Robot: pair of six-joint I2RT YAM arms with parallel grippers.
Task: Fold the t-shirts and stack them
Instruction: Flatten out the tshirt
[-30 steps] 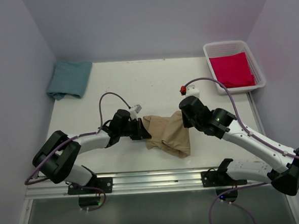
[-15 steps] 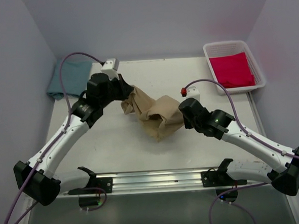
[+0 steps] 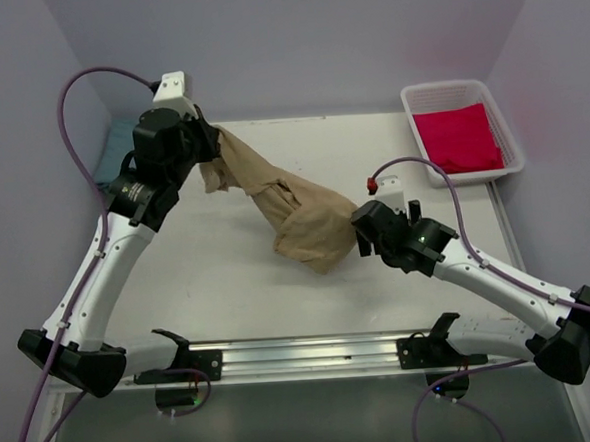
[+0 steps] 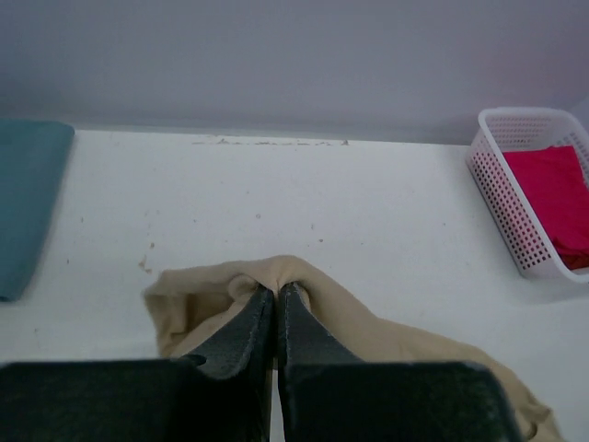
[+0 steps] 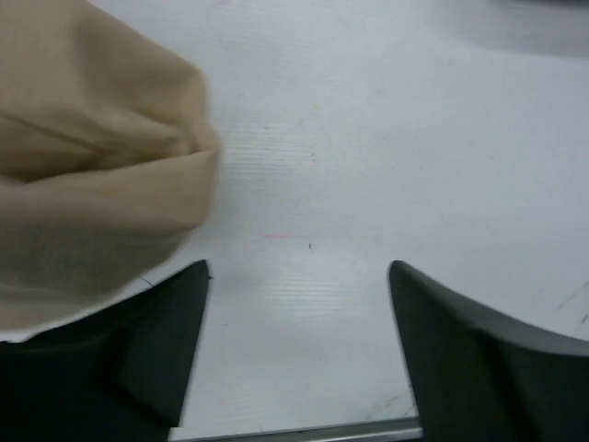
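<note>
The tan t-shirt (image 3: 300, 221) hangs in a bunched diagonal strip from my raised left gripper (image 3: 211, 156) down to the table's middle. In the left wrist view that gripper (image 4: 276, 293) is shut on a fold of the tan t-shirt (image 4: 377, 327). My right gripper (image 3: 359, 235) sits low beside the shirt's lower right end. Its jaws (image 5: 299, 276) stand wide open over bare table, with the tan t-shirt (image 5: 92, 184) just left of them. A teal t-shirt (image 4: 28, 203) lies folded at the far left, mostly hidden behind the left arm from above. The red t-shirt (image 3: 457, 138) lies in the basket.
The white slatted basket (image 3: 447, 86) stands at the far right corner of the table; it shows as the basket (image 4: 502, 184) in the left wrist view too. Grey walls close in the back and both sides. A metal rail (image 3: 303, 356) runs along the near edge.
My left arm has swung up and back to the far left, dragging the tan t-shirt with it. My right gripper has opened and let go of the shirt.
</note>
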